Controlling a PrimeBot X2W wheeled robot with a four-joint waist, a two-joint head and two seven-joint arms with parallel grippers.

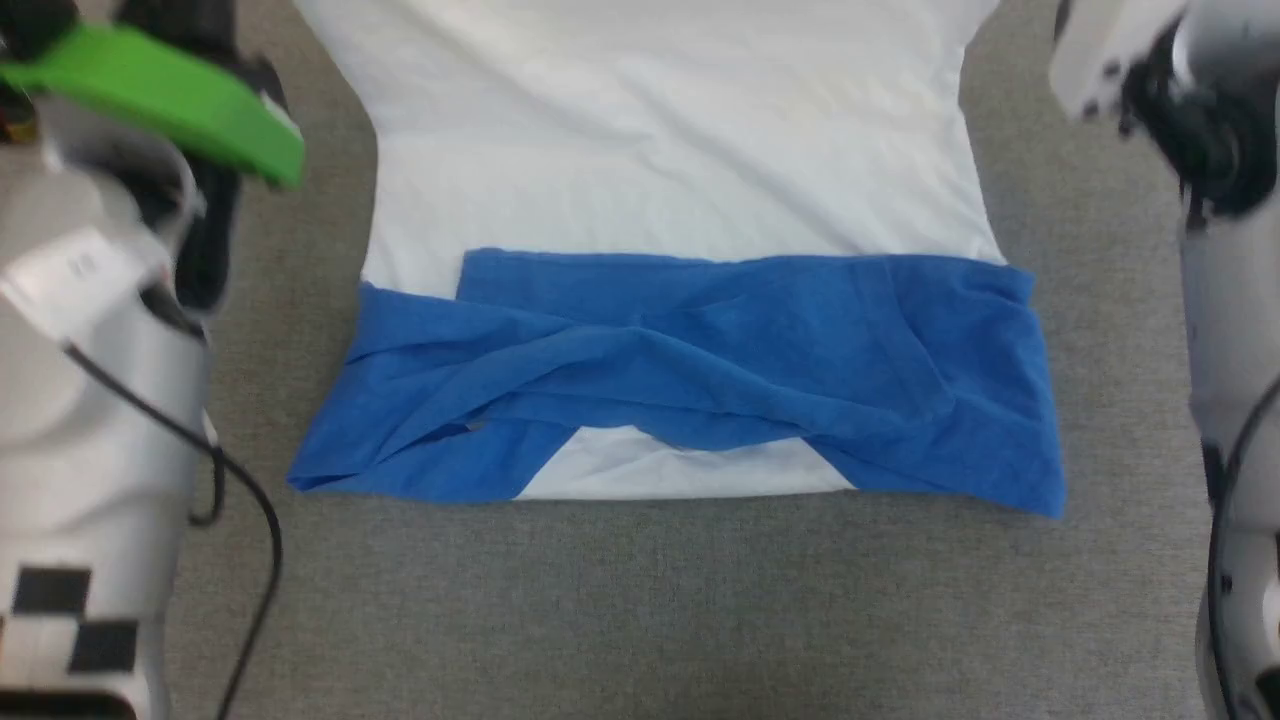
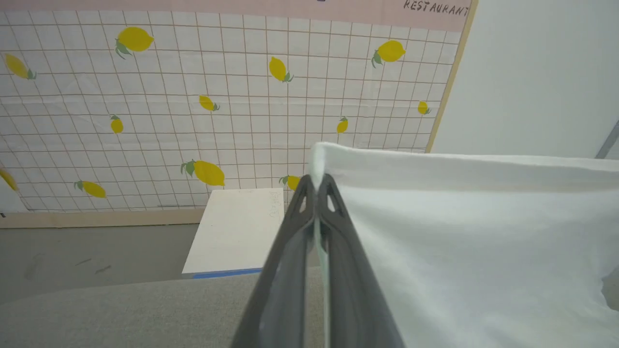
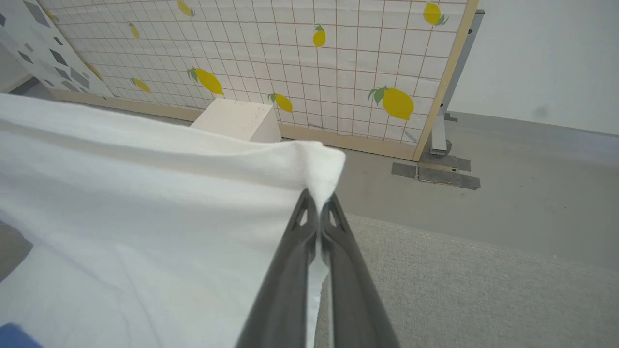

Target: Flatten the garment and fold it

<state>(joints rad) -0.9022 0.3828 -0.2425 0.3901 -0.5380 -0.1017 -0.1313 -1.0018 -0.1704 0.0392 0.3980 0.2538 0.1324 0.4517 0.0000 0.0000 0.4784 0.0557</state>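
**Head view**
Surface: grey, finely woven counter (image 1: 640, 620) under everything.
Count: one garment (image 1: 660, 150); two blue sleeves (image 1: 700, 350); two pale arms at the side edges, the left arm (image 1: 90, 400) and the right arm (image 1: 1230, 300); one blurred green part (image 1: 160, 95) on the left arm.
Garment: mid-counter, white body running out past the top edge. Sleeves crossed over each other across the near part, creased, with a strip of white below them at the near edge.

**Left wrist view**
Room: gridded wall panel (image 2: 193, 96) printed with yellow lemons, plain white wall (image 2: 532, 72) to its right, grey floor (image 2: 72, 251).
Count: one white box (image 2: 237, 232) at the foot of the panel.
Left gripper (image 2: 316, 181): jaws clenched on a white corner of the garment, cloth poking up past the tips.
Garment: smooth white sheet spreading right from the grip, raised off the counter.

**Right wrist view**
Room: same lemon panel, box and grey floor; one metal stand foot (image 3: 437, 140) at the panel's end.
Right gripper (image 3: 316, 195): jaws clamped on another white corner, bunched above the tips.
Garment: white sheet spreading left, with a scrap of blue at the lower left corner.
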